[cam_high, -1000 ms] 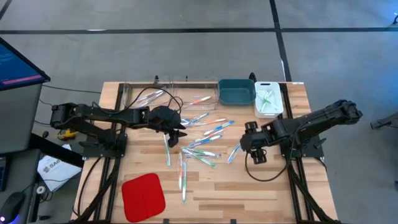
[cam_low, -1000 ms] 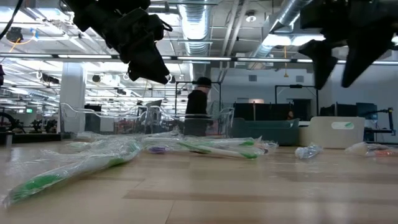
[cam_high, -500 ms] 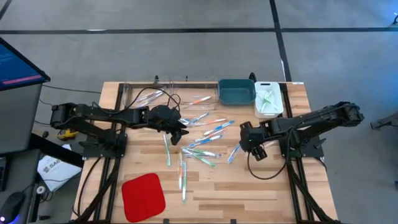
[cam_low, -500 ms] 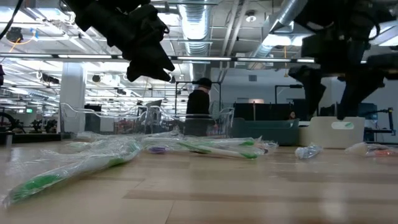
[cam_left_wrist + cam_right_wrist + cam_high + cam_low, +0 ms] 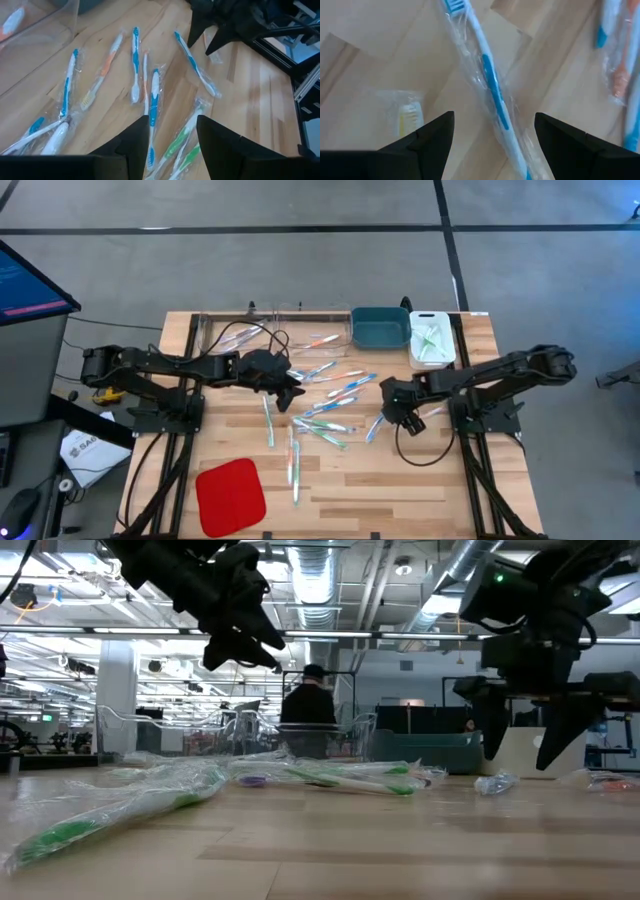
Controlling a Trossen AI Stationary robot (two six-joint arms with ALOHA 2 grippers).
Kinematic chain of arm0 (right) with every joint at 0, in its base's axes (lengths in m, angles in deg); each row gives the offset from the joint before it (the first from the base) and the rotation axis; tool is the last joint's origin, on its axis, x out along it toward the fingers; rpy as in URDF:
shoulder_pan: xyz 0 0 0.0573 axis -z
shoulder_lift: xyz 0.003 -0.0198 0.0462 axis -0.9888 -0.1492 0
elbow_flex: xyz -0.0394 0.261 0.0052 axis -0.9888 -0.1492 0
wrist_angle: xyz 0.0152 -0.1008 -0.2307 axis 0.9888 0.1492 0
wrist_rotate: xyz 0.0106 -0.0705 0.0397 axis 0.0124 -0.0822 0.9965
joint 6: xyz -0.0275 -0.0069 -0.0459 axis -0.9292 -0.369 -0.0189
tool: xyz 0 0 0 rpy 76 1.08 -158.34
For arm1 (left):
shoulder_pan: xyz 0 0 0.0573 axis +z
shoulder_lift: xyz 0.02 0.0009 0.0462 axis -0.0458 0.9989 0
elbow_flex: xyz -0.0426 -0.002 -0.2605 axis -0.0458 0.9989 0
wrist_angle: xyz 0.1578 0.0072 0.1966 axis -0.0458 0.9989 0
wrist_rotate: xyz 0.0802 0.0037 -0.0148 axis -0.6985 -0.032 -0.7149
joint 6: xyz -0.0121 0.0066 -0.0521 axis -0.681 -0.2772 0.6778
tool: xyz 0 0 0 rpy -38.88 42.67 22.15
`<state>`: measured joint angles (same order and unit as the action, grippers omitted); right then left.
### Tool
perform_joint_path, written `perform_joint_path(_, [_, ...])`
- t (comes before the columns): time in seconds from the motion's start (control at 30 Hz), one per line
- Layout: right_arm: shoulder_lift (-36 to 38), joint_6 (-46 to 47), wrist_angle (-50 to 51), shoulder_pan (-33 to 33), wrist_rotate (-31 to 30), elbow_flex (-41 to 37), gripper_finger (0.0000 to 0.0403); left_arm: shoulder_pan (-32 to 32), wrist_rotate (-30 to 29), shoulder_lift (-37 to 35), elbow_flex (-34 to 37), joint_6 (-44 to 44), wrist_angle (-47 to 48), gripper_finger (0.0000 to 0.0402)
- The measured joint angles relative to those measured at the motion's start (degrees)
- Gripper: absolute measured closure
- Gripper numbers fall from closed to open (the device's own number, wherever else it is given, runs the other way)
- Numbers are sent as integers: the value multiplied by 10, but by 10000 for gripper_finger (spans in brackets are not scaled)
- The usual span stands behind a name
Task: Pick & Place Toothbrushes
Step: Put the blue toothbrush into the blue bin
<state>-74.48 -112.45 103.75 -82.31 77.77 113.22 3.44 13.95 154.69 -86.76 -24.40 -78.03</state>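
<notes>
Several toothbrushes (image 5: pixel 330 395) in clear wrappers lie flat and scattered on the middle of the wooden table. My right gripper (image 5: pixel 392 408) hangs open just above the table (image 5: pixel 522 745). Its fingers stand on either side of a blue-and-white toothbrush (image 5: pixel 487 75) without touching it; that toothbrush (image 5: pixel 377 426) lies at the right of the scatter. My left gripper (image 5: pixel 290 392) is open and raised over the left of the scatter (image 5: pixel 245 635). A blue toothbrush (image 5: pixel 154 107) lies ahead of its fingers.
Along the far edge stand a clear bin (image 5: pixel 270 330), a teal bin (image 5: pixel 380 327) and a white bin (image 5: pixel 431 338) with green toothbrushes in it. A flat red pad (image 5: pixel 230 495) lies near the near-left corner. A person (image 5: pixel 308 715) stands in the room beyond the table.
My right gripper has moved toward the table's left and come down close over the blue toothbrush, staying open. My left gripper has stayed raised over the scatter. The person in the background has shifted.
</notes>
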Motion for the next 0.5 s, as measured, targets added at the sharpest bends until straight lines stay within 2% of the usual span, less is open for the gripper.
perform_joint_path(0.33, [-6, -20, -21, 34, 34, 0, 131, 0, -3, 0, 0, 10, -5, 243])
perform_joint_path(0.5, [-6, 44, 14, 66, 36, 0, 131, -2, -2, 0, 0, 10, -7, 243])
